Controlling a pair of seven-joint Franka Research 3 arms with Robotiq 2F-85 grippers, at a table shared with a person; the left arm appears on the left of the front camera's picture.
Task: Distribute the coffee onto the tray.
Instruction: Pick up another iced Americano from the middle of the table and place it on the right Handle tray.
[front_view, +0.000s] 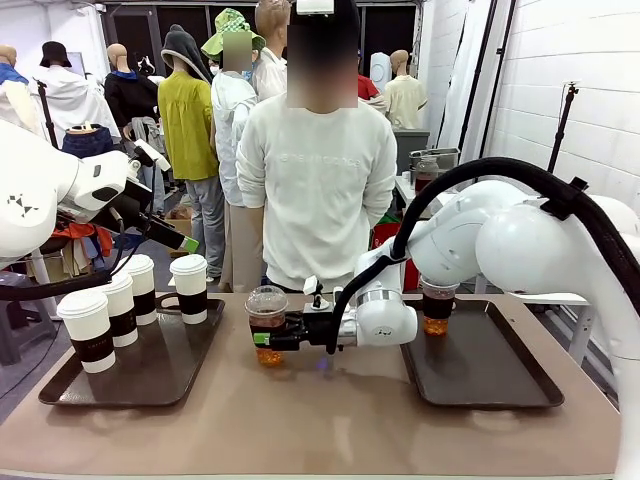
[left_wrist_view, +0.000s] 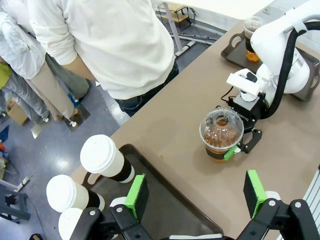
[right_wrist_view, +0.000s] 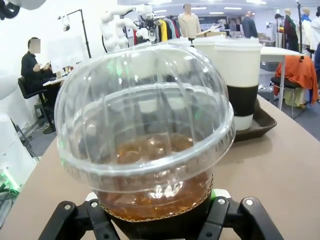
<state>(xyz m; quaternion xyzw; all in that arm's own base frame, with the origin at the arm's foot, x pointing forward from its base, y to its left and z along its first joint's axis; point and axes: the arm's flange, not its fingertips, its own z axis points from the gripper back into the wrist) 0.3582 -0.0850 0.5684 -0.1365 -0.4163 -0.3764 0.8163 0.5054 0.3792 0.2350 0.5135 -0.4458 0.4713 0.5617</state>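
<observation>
Dome-lidded cup (right_wrist_view: 145, 135) clamped by right gripper (front_view: 268, 338); no label legible.

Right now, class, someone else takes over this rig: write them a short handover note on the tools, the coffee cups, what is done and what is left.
Right tool: shut on the clear cup, at mid-table between the trays.
Left tool: open, empty, above the left tray.
Left tray: four paper cups.
Right tray: second clear cup near its back left corner.
Done: that one cup set down.
Left: placing the held cup, probably on a tray.

A person in a white sweatshirt (front_view: 318, 170) stands behind the table (front_view: 320, 420).
</observation>
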